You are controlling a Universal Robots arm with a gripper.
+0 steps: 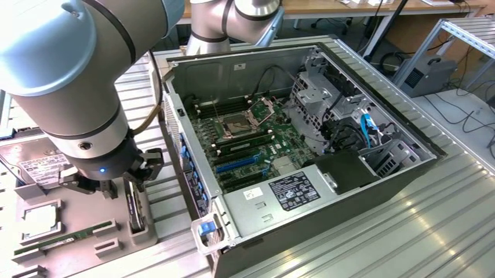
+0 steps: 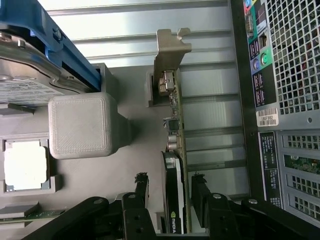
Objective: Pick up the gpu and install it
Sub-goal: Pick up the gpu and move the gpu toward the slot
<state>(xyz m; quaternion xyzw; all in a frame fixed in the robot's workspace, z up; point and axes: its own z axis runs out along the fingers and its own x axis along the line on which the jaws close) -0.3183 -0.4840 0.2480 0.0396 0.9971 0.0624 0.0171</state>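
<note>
The black two-fingered gripper [image 2: 170,178] stands partly open, its fingers [image 2: 141,192] set one on each side of the gpu [image 2: 174,205], a flat green circuit-board card with a black fan cooler on one face. A thin gap shows between each finger and the card, so nothing is clamped. The gpu stands on its long edge in a slot of a grey plastic holder tray [image 2: 95,180] and runs straight out from between the fingers. Its bent silver metal end bracket [image 2: 171,50] is at the end farthest from the fingertips.

Outward of the finger on the cooler side rises a rounded grey plastic block [image 2: 82,125] of the tray. Past that block a square silver processor chip [image 2: 25,165] sits in its own pocket, with a long narrow green memory stick [image 2: 30,214] near it. A silver hard drive with a blue side rail [image 2: 30,85] lies farther along the tray.

Outward of the other finger comes the ribbed bare-metal table [image 2: 215,115]. Beyond it is the black desktop computer case [image 2: 295,60], showing its rear ports and perforated grille. From the exterior view the case lies open side up at the exterior view's right of the gripper. Its green motherboard [image 1: 255,145] is exposed inside. The thick grey robot arm [image 1: 69,87] reaches down over the tray.
</note>
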